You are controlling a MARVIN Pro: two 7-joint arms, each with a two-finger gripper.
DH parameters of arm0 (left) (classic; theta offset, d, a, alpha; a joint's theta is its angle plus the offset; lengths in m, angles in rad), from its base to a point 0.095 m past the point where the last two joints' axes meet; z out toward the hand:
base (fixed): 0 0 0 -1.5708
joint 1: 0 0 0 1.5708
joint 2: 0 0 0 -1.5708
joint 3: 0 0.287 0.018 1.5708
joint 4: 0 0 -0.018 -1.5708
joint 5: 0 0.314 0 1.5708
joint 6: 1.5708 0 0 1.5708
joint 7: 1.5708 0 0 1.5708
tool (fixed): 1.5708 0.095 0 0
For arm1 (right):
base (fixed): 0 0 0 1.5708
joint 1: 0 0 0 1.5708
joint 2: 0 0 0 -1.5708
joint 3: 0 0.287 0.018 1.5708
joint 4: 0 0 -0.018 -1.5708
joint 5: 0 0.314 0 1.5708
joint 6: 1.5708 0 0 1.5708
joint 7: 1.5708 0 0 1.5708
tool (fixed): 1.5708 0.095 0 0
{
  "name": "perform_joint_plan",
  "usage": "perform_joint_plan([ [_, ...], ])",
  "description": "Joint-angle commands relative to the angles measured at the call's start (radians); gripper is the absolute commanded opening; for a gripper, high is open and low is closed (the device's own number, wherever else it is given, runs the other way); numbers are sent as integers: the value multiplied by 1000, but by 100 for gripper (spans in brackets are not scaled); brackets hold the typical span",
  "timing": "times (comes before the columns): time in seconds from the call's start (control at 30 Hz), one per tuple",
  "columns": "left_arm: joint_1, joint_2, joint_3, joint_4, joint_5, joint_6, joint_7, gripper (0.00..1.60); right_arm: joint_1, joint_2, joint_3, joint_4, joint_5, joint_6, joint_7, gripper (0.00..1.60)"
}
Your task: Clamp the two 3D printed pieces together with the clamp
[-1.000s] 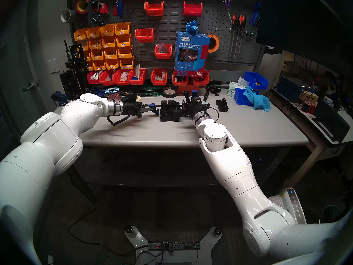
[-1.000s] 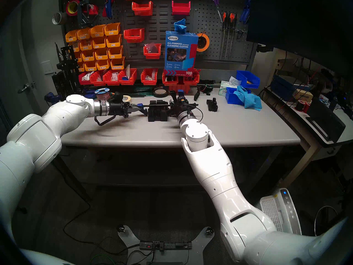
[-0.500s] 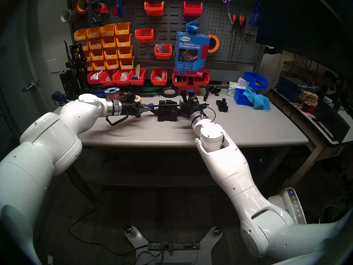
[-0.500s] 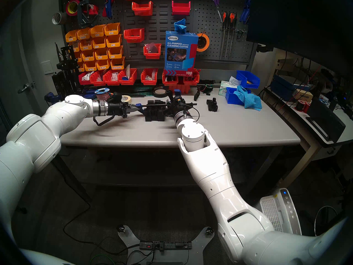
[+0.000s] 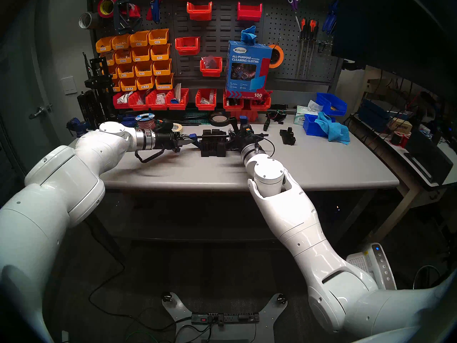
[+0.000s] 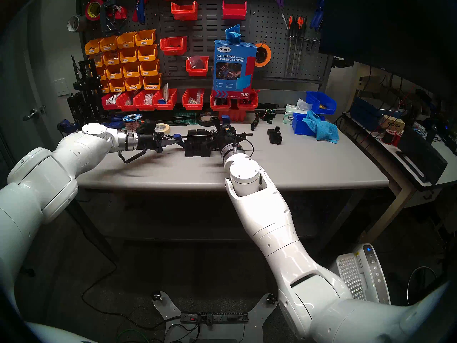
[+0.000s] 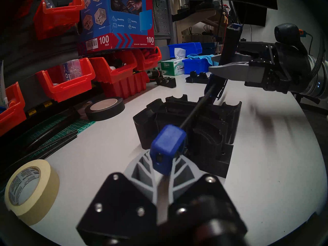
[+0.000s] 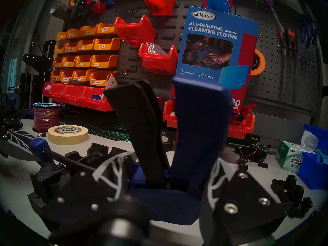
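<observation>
The clamp [image 5: 215,136] lies level above the grey table [image 5: 321,166], its thin black bar running left to right over the two 3D printed pieces [image 5: 212,147]. These matte black blocks stand side by side on the table, between the clamp's ends. My left gripper [image 5: 189,141] is shut on the clamp's blue left end [image 7: 166,148]. My right gripper [image 5: 235,139] is shut on the clamp's body below the blue handle [image 8: 200,130] and black trigger [image 8: 142,125], which point up. Whether the jaws press the pieces [image 7: 177,119] is hidden.
A black tape roll [image 5: 219,119], a masking tape roll [image 7: 32,190] and a wire spool [image 5: 146,121] lie behind the clamp. Red bins [image 5: 173,100] line the back. Another black part [image 5: 288,137] and a blue bin with a cloth [image 5: 319,127] sit to the right.
Both arms have moved a little to the left with the clamp held between them. The two black pieces have slid left with it.
</observation>
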Motion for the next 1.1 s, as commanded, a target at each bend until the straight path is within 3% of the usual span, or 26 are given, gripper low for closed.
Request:
perform_joint_plan([
  [0.0,-16,-29,-2,-13,-1,0,1,0,17,-58,-51,-12,4,-4,17,0],
  [1.07,-15,-30,-6,-6,3,-7,15,0,26,-70,-66,14,17,-3,-32,0],
])
